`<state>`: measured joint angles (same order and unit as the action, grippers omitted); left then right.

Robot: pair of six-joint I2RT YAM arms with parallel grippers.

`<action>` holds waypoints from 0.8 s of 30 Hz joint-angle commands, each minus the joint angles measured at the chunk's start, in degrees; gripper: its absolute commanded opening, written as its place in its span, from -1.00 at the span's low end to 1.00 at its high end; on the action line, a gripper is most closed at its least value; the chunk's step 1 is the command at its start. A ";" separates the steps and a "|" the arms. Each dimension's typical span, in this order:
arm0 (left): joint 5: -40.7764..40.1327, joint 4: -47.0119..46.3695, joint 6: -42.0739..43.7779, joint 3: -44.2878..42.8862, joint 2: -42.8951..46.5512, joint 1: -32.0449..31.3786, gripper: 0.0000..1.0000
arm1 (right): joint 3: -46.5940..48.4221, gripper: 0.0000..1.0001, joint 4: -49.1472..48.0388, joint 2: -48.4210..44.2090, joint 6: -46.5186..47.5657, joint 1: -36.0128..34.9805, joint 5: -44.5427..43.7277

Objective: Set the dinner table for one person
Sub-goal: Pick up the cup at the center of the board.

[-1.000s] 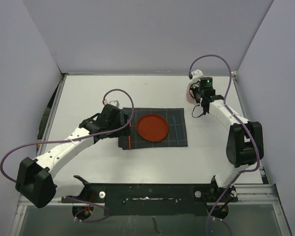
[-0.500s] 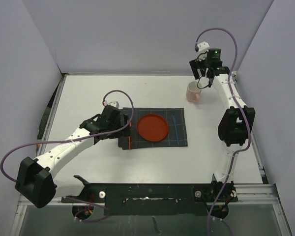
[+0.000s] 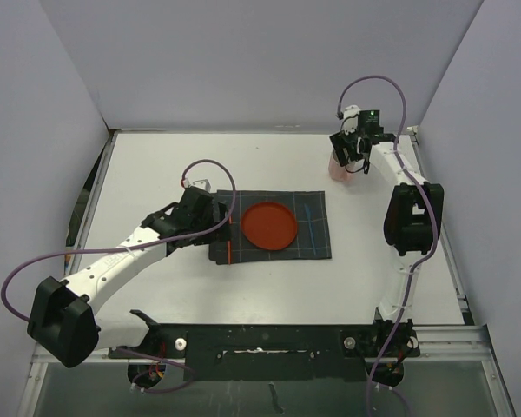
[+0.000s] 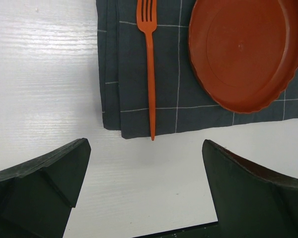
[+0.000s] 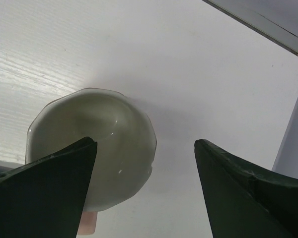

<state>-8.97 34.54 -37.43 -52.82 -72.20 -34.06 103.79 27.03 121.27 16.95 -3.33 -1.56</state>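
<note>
The dinner table (image 3: 156, 174), a white rectangular top with metal edge rails, fills the top view and bears everything else; both arm bases sit at its 6 o'clock edge. A dark grid-lined mat (image 3: 317, 241) lies flat at about the centre of the table. A round red plate (image 3: 269, 225) rests on the middle of the mat, right side up. The left gripper (image 4: 145, 144) hangs over the mat's 9 o'clock edge, its jaws spread wide with nothing between them; the left wrist view shows bare tabletop and the near border of the mat beneath them. The right gripper (image 5: 144, 144) hangs above a pink cup (image 5: 114, 144) that stands upright on the bare table, between 1 and 2 o'clock from the plate and well apart from the mat. These jaws are also spread: one finger overlaps the cup's mouth and the other stands clear of it, and whether either touches the cup cannot be told. An orange fork (image 4: 150, 74) lies on the mat at the plate's 9 o'clock, just beside it. A thin blue utensil (image 3: 309, 215) lies at the plate's 3 o'clock, too small to identify.
</note>
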 commanded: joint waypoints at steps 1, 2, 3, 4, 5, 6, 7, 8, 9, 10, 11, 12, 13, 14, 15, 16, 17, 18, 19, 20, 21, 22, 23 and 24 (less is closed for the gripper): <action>0.27 -4.41 -0.85 -0.57 -0.98 -0.26 0.96 | -2.30 0.65 -4.31 -5.44 -0.25 0.77 0.77; 0.49 -4.60 -0.81 -0.71 -1.39 -0.22 0.96 | -3.30 0.65 -4.67 -5.79 -0.25 0.98 0.96; 0.69 -4.72 -0.80 -0.82 -1.67 -0.27 0.96 | -4.16 0.65 -5.07 -6.00 -0.25 1.23 1.14; 0.85 -4.89 -0.81 -0.91 -1.89 -0.29 0.96 | -4.88 0.65 -5.40 -6.14 -0.25 1.50 1.32; 0.96 -5.11 -0.80 -0.90 -2.11 -0.29 0.96 | -5.36 0.65 -5.55 -6.21 -0.29 1.69 1.61; 1.04 -5.15 -0.82 -0.93 -2.19 -0.29 0.96 | -5.75 0.64 -5.62 -6.28 -0.33 1.82 1.91; 1.02 -5.17 -0.77 -0.96 -2.30 -0.26 0.96 | -6.12 0.61 -5.79 -6.35 -0.26 1.94 2.22; 0.98 -5.19 -0.74 -1.00 -2.39 -0.20 0.96 | -6.38 0.58 -5.91 -6.39 -0.25 2.00 2.40; 0.97 -5.16 -0.72 -0.99 -2.48 -0.26 0.96 | -6.67 0.56 -6.12 -6.48 -0.11 2.01 2.50; 0.93 -5.19 -0.71 -0.95 -2.54 -0.24 0.96 | -6.81 0.53 -6.25 -6.49 -0.01 1.97 2.65; 1.01 -5.19 -0.80 -0.96 -2.63 -0.24 0.96 | -6.92 0.48 -6.36 -6.49 0.20 1.98 2.95; 1.10 -5.31 -0.81 -0.86 -2.67 -0.24 0.96 | -6.93 0.41 -6.49 -6.53 0.41 2.01 3.31; 1.14 -5.36 -0.83 -0.85 -2.75 -0.29 0.96 | -7.05 0.26 -6.87 -6.64 0.68 2.07 3.84; 1.11 -5.36 -0.81 -0.80 -2.89 -0.25 0.96 | -7.21 0.11 -7.48 -6.78 0.93 2.10 4.14; 1.07 -5.37 -0.74 -0.84 -2.94 -0.29 0.96 | -7.34 -0.01 -8.18 -6.91 0.98 2.11 4.12; 0.92 -5.32 -0.72 -0.80 -3.02 -0.25 0.96 | -7.14 -0.08 -8.64 -6.86 0.61 2.18 4.33; 0.89 -5.28 -0.67 -0.91 -3.03 -0.29 0.96 | -6.22 -0.20 -8.49 -6.46 0.36 2.27 4.93; 0.93 -5.33 -0.51 -0.95 -2.99 -0.22 0.96 | -3.53 -0.42 -7.38 -5.54 0.20 2.28 6.04; 0.89 -5.21 -0.46 -0.99 -2.88 -0.25 0.96 | -0.27 -0.61 -5.29 -3.88 0.03 2.23 6.64; 0.78 -5.20 -0.37 -0.93 -2.58 -0.24 0.96 | 4.24 -0.77 -2.51 -1.74 -0.34 2.11 7.20; 0.43 -5.28 -0.39 -0.82 -2.28 -0.24 0.96 | 9.03 -0.87 0.97 0.83 -0.75 2.06 7.79; 0.17 -5.30 -0.49 -0.54 -1.99 -0.18 0.96 | 13.44 -0.95 3.74 3.29 -1.25 2.02 8.58; 0.10 -5.46 -0.46 -0.28 -1.65 -0.22 0.96 | 17.06 -1.00 6.09 5.14 -1.70 2.09 8.98; 0.03 -5.76 -0.50 0.03 -1.36 -0.20 0.96 | 19.08 -1.00 7.30 6.43 -1.93 2.09 9.11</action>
<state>-8.36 32.29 -37.52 -52.82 -74.87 -34.09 109.60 30.89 123.57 17.19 -1.30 3.88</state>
